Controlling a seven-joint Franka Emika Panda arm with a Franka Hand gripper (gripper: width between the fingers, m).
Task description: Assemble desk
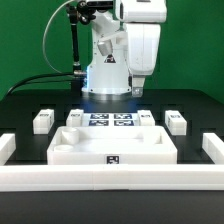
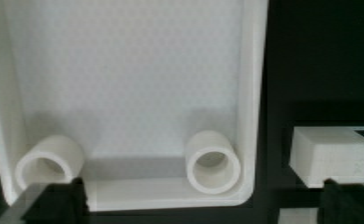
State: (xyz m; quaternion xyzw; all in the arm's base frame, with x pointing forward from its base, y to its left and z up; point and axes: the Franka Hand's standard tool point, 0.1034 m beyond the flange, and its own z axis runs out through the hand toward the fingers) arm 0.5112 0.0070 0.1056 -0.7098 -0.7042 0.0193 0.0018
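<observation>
The white desk tabletop panel (image 1: 110,143) lies in the middle of the black table with its rimmed side up. In the wrist view the panel (image 2: 134,80) fills most of the picture and shows two round leg sockets (image 2: 54,162) (image 2: 214,160) near one edge. Several short white leg posts lie around it: two at the exterior view's left (image 1: 42,120) (image 1: 72,116) and two at its right (image 1: 147,116) (image 1: 176,121). One tagged post (image 2: 339,150) shows beside the panel. My gripper (image 1: 134,88) (image 2: 197,206) hangs above the panel, open, with nothing between its dark fingertips (image 2: 47,202).
The marker board (image 1: 110,120) lies behind the panel, below the arm's base. A long white barrier wall (image 1: 110,177) runs along the front and turns up at both sides (image 1: 8,148) (image 1: 212,148). A green backdrop stands behind.
</observation>
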